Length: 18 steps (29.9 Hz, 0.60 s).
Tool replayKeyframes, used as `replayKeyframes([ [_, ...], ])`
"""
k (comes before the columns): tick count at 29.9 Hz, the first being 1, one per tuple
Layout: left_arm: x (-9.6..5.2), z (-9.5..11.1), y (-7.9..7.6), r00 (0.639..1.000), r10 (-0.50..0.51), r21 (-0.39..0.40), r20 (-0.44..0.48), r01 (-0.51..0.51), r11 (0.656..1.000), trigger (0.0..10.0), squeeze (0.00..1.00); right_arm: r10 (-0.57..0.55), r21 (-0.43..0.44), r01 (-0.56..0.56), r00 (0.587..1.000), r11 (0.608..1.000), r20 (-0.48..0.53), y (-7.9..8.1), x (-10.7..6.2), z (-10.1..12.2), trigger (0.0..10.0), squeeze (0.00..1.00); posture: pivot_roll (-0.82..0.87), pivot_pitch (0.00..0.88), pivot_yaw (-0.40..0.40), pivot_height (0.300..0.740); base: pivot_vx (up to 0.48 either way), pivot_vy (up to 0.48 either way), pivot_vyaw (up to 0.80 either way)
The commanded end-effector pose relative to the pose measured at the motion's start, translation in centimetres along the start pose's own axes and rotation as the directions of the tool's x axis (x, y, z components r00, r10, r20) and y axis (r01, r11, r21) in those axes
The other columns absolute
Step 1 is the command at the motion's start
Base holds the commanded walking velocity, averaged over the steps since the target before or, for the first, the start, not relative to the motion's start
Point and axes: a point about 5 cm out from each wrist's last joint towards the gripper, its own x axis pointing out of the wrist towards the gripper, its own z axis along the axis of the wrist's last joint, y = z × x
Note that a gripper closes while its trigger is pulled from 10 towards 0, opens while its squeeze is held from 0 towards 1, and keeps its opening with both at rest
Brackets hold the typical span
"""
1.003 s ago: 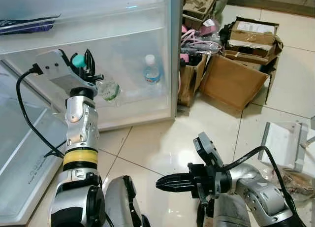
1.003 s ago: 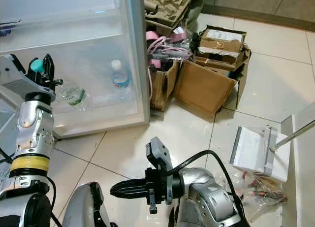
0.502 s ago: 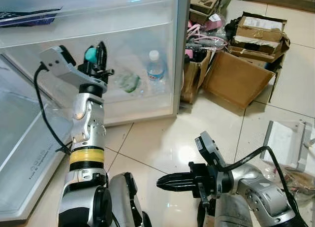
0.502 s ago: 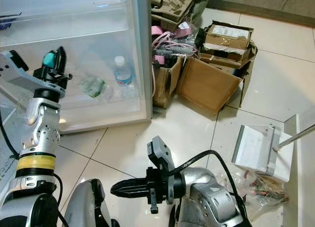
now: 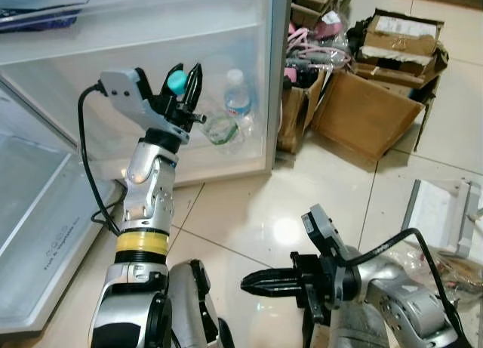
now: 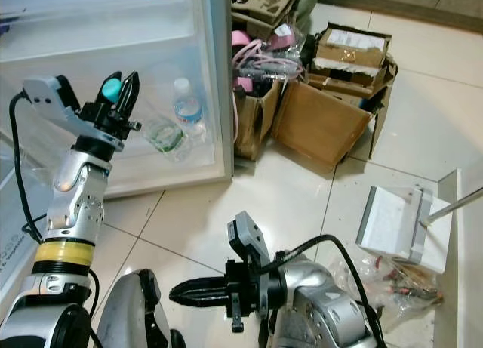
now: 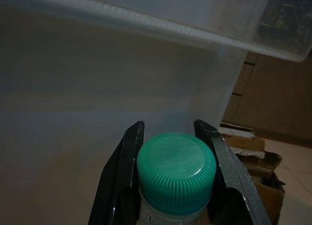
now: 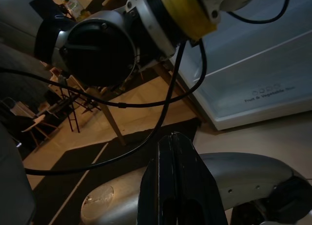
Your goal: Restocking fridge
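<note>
Since before, the left claw (image 5: 184, 75) had moved right, fingers pinching the green-capped bottle (image 7: 176, 171) inside the fridge (image 5: 151, 38); right claw (image 5: 253, 283) was pressed together.

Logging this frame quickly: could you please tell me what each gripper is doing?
Left gripper: shut on the bottle, at its green cap.
Right gripper: shut, holding nothing.

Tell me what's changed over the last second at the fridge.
The left tool, still shut on the green-capped bottle, has carried it further right along the bottom compartment, closer to the blue-labelled bottle standing near the fridge's right wall. Nothing was let go. The standing bottle, the cardboard boxes and the right tool, shut and low over the floor, stayed as they were.
</note>
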Motion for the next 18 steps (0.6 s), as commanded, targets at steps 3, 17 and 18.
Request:
replayKeyframes([
  [3,0.2,0.6,1.0,0.999,0.036,0.068,0.019,-0.037,0.997,10.0,0.0,0.016,0.027,-0.016,1.0,1.0,0.0,0.7,0.3,-0.5,10.0,0.0,-0.12,0.465,0.075,0.49,0.0,0.0,0.0],
  [17,1.4,3.0,1.2,0.994,0.04,0.133,0.103,-0.053,0.99,10.0,0.0,-0.004,0.042,0.004,1.0,0.999,-0.001,1.1,0.0,-0.7,10.0,0.0,-0.12,0.479,0.084,0.49,0.0,0.0,0.0],
  [18,1.4,3.6,1.5,0.991,0.051,0.143,0.123,-0.069,0.987,10.0,0.0,-0.005,0.041,0.005,1.0,0.999,0.002,1.1,0.0,-0.7,10.0,0.0,-0.12,0.482,0.086,0.49,0.0,0.0,0.0],
])
